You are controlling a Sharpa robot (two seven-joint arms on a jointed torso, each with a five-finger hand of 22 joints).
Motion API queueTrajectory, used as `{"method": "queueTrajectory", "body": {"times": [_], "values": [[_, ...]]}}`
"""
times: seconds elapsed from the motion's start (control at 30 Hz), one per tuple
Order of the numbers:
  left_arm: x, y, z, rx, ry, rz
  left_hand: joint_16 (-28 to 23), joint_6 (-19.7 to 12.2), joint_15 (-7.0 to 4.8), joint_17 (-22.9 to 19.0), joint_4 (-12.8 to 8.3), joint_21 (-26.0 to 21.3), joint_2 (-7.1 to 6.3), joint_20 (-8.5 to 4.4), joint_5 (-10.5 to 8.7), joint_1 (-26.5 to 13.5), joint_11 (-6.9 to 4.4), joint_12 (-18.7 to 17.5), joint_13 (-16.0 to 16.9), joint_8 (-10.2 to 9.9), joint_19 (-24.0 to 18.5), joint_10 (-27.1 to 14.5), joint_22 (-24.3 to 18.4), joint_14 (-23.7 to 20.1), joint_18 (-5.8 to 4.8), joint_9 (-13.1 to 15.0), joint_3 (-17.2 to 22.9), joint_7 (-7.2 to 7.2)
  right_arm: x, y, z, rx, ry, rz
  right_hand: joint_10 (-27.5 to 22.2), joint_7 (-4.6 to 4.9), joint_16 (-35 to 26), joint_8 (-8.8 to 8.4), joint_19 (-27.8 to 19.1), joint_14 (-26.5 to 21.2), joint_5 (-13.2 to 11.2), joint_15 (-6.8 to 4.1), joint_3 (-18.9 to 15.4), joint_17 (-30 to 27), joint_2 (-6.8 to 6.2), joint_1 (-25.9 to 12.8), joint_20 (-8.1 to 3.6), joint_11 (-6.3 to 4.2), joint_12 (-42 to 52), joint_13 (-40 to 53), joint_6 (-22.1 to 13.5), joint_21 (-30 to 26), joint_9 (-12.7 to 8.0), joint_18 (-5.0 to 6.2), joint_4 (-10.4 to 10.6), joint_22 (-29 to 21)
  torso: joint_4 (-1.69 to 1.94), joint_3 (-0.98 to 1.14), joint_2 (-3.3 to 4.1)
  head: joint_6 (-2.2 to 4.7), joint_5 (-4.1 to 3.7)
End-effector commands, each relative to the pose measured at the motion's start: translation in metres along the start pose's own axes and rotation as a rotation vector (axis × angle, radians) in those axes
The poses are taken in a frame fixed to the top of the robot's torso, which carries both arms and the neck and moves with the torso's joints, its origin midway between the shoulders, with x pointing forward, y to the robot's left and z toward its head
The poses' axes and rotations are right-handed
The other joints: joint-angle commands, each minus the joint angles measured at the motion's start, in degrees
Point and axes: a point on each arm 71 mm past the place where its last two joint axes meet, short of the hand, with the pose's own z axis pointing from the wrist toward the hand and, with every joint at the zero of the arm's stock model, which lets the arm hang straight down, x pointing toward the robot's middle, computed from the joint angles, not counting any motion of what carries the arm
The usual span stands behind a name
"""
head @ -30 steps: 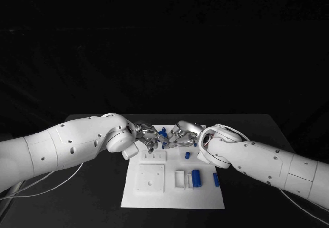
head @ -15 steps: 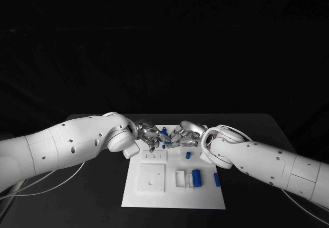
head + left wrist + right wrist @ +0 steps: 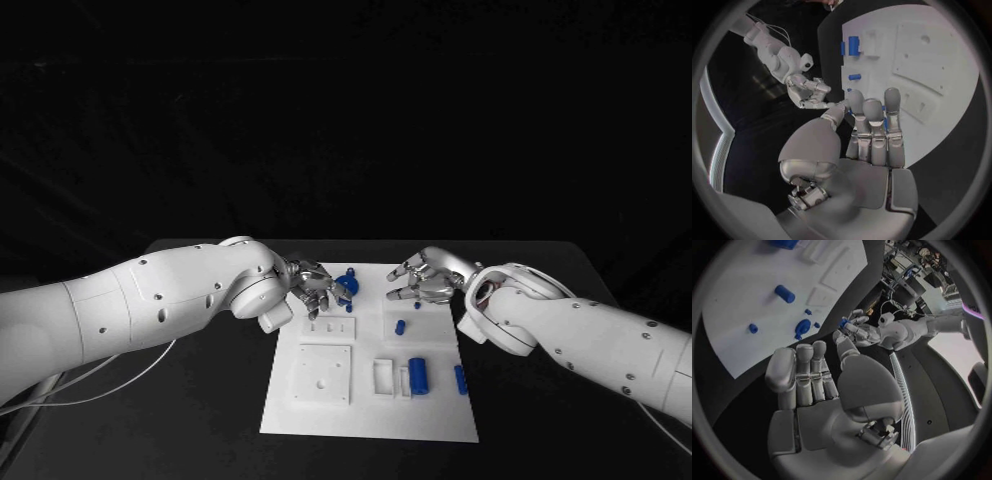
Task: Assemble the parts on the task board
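The white task board (image 3: pixel 325 415) lies in the middle of the black table. My left hand (image 3: pixel 310 287) hovers over the board's far left corner and pinches a small blue part (image 3: pixel 346 285) at its fingertips; the right wrist view shows that left hand (image 3: pixel 856 332) with the blue part (image 3: pixel 844 321). My right hand (image 3: pixel 420 274) is over the far right corner, fingers spread, holding nothing. On the board lie a small blue cylinder (image 3: pixel 402 325), a larger blue cylinder (image 3: pixel 418 374) and a thin blue piece (image 3: pixel 460 378).
A white square block (image 3: pixel 320 375) and a white frame (image 3: pixel 379 377) sit on the near half of the board. Cables (image 3: pixel 87 385) trail off the table's left side. Bare black table (image 3: pixel 548 420) lies on either side of the board.
The two hands were close together over the board's far edge. My right hand has drawn back to the right and spread its fingers; my left hand stays put with the blue part.
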Motion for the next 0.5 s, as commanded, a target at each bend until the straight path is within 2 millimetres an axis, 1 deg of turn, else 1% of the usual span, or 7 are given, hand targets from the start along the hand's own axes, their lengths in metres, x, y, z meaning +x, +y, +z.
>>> {"method": "queueTrajectory", "body": {"times": [0.03, 0.2, 0.23, 0.33, 0.37, 0.43, 0.5], "values": [[-0.006, 0.006, 0.001, -0.076, -0.056, 0.052, 0.2, 7.1, -0.03, 0.3, -0.3, -0.3, 0.24, 0.10, 0.08, -0.3, -0.51, 1.1, 0.0, 0.1, 0.6, 2.6, 0.7, 0.7, -0.42, 20.0, 0.4, -6.37, -0.013, -0.003, -0.004, -0.036, -0.022, 0.073, -0.4, -0.13, -0.4, 0.10, 3.7, -0.6, 0.0, 0.03, 0.3, -0.4, 0.61, 0.0, 0.52, 0.14, 0.1, -0.6, -0.2, -0.8, -0.1, 0.77, -0.3, 7.3, -0.43, 0.11, -0.33, -0.29, 0.58], [-0.009, 0.013, 0.006, -0.123, -0.108, 0.108, 0.5, 7.5, -0.23, 1.5, -1.0, -0.7, 0.02, -0.05, 0.42, -0.6, -0.79, 2.5, 0.1, -0.1, 1.3, 2.6, 2.4, 1.4, -0.36, 19.7, 0.5, -6.53, -0.052, -0.022, -0.008, -0.016, -0.199, 0.218, 0.0, -0.57, -5.5, 0.07, 2.7, -1.4, -2.2, -0.13, 0.8, -6.3, 1.37, -0.6, 0.50, -0.23, -3.8, -6.7, 1.8, -15.9, 0.0, 2.23, 1.0, 1.3, -0.38, 0.37, -1.15, -1.27, 0.92], [-0.009, 0.014, 0.007, -0.131, -0.115, 0.117, 0.7, 7.6, -0.30, 1.7, -1.0, -0.8, -0.01, -0.14, 0.42, -0.5, -0.83, 2.9, 0.2, -0.2, 1.5, 2.6, 2.7, 1.5, -0.37, 19.6, 0.4, -6.57, -0.059, -0.025, -0.008, -0.009, -0.225, 0.248, -0.5, -0.44, -7.2, 0.11, 2.1, -2.2, -1.8, 0.09, 1.2, -8.4, 1.34, -0.5, 0.72, -0.07, -5.6, -9.1, 1.8, -24.3, 0.0, 2.87, 0.9, -2.7, -0.43, 0.50, -1.28, -1.44, 1.13], [-0.009, 0.016, 0.009, -0.142, -0.130, 0.138, 1.0, 7.6, -0.43, 2.1, -0.9, -0.8, -0.02, -0.26, 0.55, -0.6, -0.92, 3.4, 0.4, -0.1, 1.7, 2.6, 3.3, 1.6, -0.42, 19.6, 0.4, -6.61, -0.071, -0.032, -0.007, 0.009, -0.269, 0.303, -0.6, -0.46, -9.2, 0.13, 1.4, -3.3, -1.4, 0.47, 2.1, -11.5, 1.62, -0.1, 1.09, 0.03, -7.8, -12.7, 1.8, -37.4, 0.0, 3.89, 0.6, -9.9, -0.43, 0.68, -1.46, -1.61, 1.33], [-0.008, 0.016, 0.011, -0.146, -0.135, 0.152, 1.1, 7.6, -0.44, 2.2, -0.9, -0.8, -0.02, -0.29, 0.58, -0.6, -0.93, 3.5, 0.4, -0.1, 1.8, 2.6, 3.4, 1.6, -0.44, 19.6, 0.4, -6.61, -0.077, -0.036, -0.006, 0.020, -0.291, 0.334, -2.0, -0.33, -10.9, 0.24, 0.8, -4.0, -1.0, 0.75, 2.7, -14.1, 1.21, 0.0, 1.45, 0.32, -10.4, -15.8, 1.9, -49.0, 0.1, 4.72, 0.1, -16.7, -0.41, 0.72, -1.53, -1.69, 1.39], [-0.006, 0.016, 0.013, -0.150, -0.140, 0.175, 1.2, 7.6, -0.59, 2.5, -0.8, -1.1, 0.01, -0.45, 0.65, -0.7, -1.03, 3.6, 0.5, 0.0, 1.9, 2.6, 4.2, 1.6, -0.48, 19.7, 0.5, -6.63, -0.083, -0.041, -0.006, 0.041, -0.313, 0.382, -2.4, -0.04, -12.6, 0.06, 1.8, -4.9, -1.0, 1.13, 3.6, -17.5, 1.00, 0.0, 1.70, 0.63, -12.1, -19.5, 1.7, -53.2, 0.0, 4.41, -0.4, -22.0, -0.35, 0.75, -1.63, -1.78, 1.49], [-0.002, 0.017, 0.016, -0.151, -0.143, 0.202, 1.3, 7.6, -0.66, 2.6, -0.8, -1.3, 0.00, -0.56, 0.69, -0.7, -1.06, 3.8, 0.5, 0.0, 2.1, 2.6, 4.7, 1.6, -0.54, 19.9, 0.6, -6.66, -0.088, -0.046, -0.005, 0.066, -0.326, 0.423, -1.6, -0.28, -10.6, -0.01, 2.8, -3.6, -0.9, 0.51, 4.8, -18.4, 0.93, 0.3, 0.78, 0.19, -10.6, -20.5, 2.2, -45.9, -0.1, 4.29, -1.3, -20.1, -0.23, 0.77, -1.71, -1.93, 1.58]]}}
